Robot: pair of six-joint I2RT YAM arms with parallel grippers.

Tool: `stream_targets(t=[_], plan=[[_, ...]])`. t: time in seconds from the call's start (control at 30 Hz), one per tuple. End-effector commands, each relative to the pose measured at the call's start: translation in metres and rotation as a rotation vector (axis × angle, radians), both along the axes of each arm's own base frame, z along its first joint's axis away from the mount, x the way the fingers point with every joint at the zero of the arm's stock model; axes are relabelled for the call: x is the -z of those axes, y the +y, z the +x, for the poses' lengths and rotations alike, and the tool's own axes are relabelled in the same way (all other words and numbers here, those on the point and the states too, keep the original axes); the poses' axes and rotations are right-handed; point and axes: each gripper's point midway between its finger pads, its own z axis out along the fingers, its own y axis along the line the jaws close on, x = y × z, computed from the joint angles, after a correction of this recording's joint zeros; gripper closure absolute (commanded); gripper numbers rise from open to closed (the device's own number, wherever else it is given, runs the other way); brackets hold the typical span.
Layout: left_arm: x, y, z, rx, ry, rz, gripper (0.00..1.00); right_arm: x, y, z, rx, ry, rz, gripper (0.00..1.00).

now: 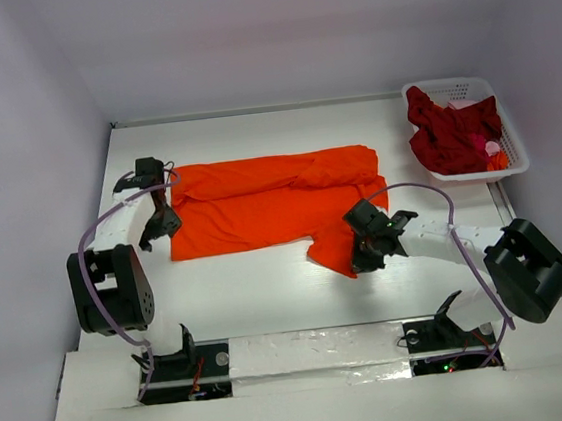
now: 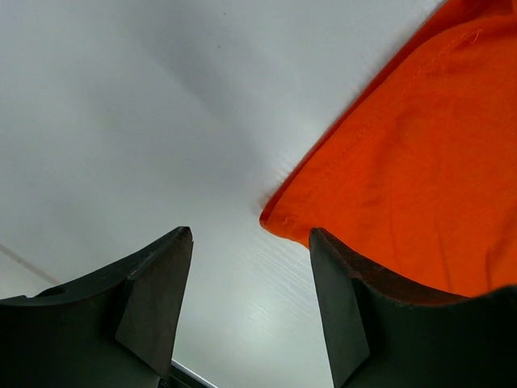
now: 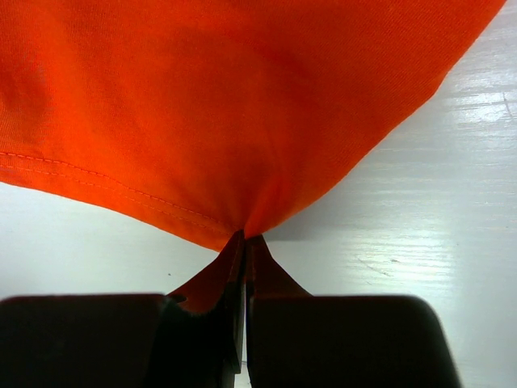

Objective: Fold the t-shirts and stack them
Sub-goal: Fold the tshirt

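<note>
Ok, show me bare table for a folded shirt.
Bare: far strip between the orange shirt and back wall, left of the basket; near strip between shirt and arm bases. Crowded: around the left end effector and right end effector.

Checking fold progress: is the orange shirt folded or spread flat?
Partly folded: orange t-shirt has its far edge doubled over; the rest lies flat.

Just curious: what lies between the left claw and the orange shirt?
Nothing: the left wrist view shows only bare table between the left gripper and the corner of the orange t-shirt.
</note>
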Motion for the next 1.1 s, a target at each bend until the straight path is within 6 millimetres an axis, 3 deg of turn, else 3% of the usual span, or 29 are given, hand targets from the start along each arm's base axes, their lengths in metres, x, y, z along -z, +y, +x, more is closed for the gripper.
stream_targets(t=[0.0,0.2,0.7,1.07], plan=[[0.015,-0.007,-0.008,0.008,0.037,-0.049,0.42,-0.002,0.007,0.006,-0.012,-0.02,0.01,1.0],[0.031,-0.028,-0.01,0.03,0.032,-0.179,0.38,-0.006,0.008,0.008,-0.017,-0.034,0.017,1.0],[0.055,-0.017,-0.03,-0.007,0.076,-0.208,0.45,-0.006,0.01,0.011,-0.02,-0.036,0.016,1.0],[0.067,-0.013,-0.025,-0.035,0.07,-0.25,0.46,-0.006,0.011,0.011,-0.02,-0.039,0.021,1.0]])
